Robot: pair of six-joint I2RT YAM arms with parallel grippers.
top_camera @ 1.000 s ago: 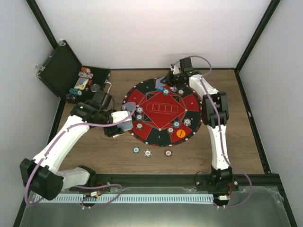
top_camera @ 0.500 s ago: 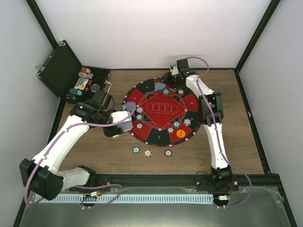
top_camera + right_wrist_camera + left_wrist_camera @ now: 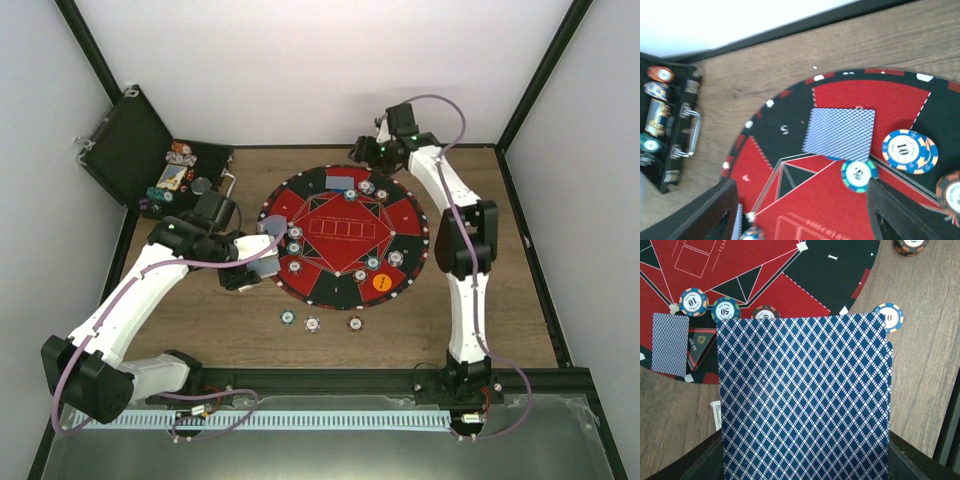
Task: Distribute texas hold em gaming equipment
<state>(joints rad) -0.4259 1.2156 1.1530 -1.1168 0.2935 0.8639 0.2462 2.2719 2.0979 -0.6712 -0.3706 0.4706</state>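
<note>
My left gripper [image 3: 262, 240] hovers at the round mat's [image 3: 340, 262] left rim, shut on playing cards [image 3: 805, 400] whose blue diamond back fills the left wrist view. A single card [image 3: 670, 343] lies on the mat beyond them, next to striped chips [image 3: 693, 301]. My right gripper [image 3: 377, 152] hangs open over the mat's far edge with nothing between its fingers [image 3: 802, 190]. Below it a face-down card [image 3: 840, 133] rests on the mat [image 3: 840, 210], beside a green chip [image 3: 858, 175] and a blue-and-orange chip [image 3: 910, 150]. An orange button disc [image 3: 381, 282] sits near the mat's front.
The open black case [image 3: 150, 160] with more chips stands at the far left; its handle side shows in the right wrist view [image 3: 670, 135]. Three loose chips [image 3: 313, 324] lie on the wood in front of the mat. Walls close in behind and on both sides.
My right gripper opened, leaving a card on the mat's far side, and rose back toward the far wall. The left arm and its cards stayed still.
</note>
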